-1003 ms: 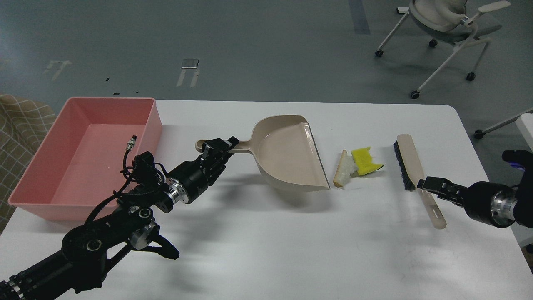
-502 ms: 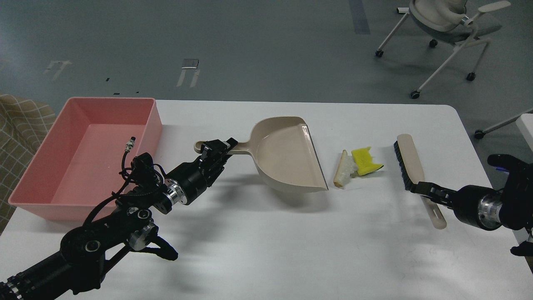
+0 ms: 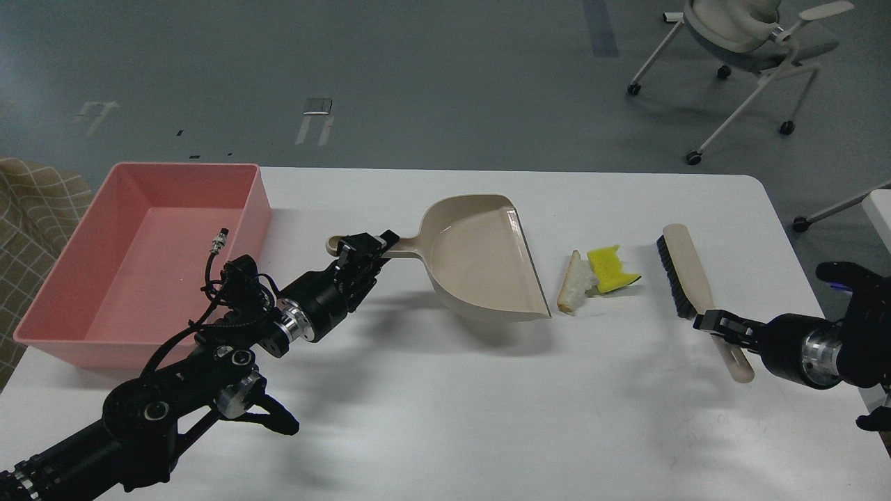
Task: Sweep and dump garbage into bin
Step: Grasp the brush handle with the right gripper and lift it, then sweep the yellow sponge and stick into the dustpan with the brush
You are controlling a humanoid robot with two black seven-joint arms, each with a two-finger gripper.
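The garbage lies mid-table: a yellow sponge chunk (image 3: 608,268) and an off-white stick (image 3: 571,282) touching its left side. The beige dustpan (image 3: 480,261) stands just left of them, its open lip facing them. My left gripper (image 3: 362,252) is shut on the dustpan's handle. The beige brush (image 3: 686,268) with black bristles lies right of the garbage. My right gripper (image 3: 711,323) is closed around the brush's handle, below the bristles. The pink bin (image 3: 259,209) sits at the table's left end, with nothing in it.
The white table (image 3: 445,417) ends close to my right arm, at the right. A wheeled office chair (image 3: 748,42) stands on the floor far back right. A checked fabric surface (image 3: 28,209) lies left of the bin.
My right gripper narrowed around the brush handle; the handle's near end shifted slightly right. The dustpan stayed still in my left gripper. The garbage has not moved.
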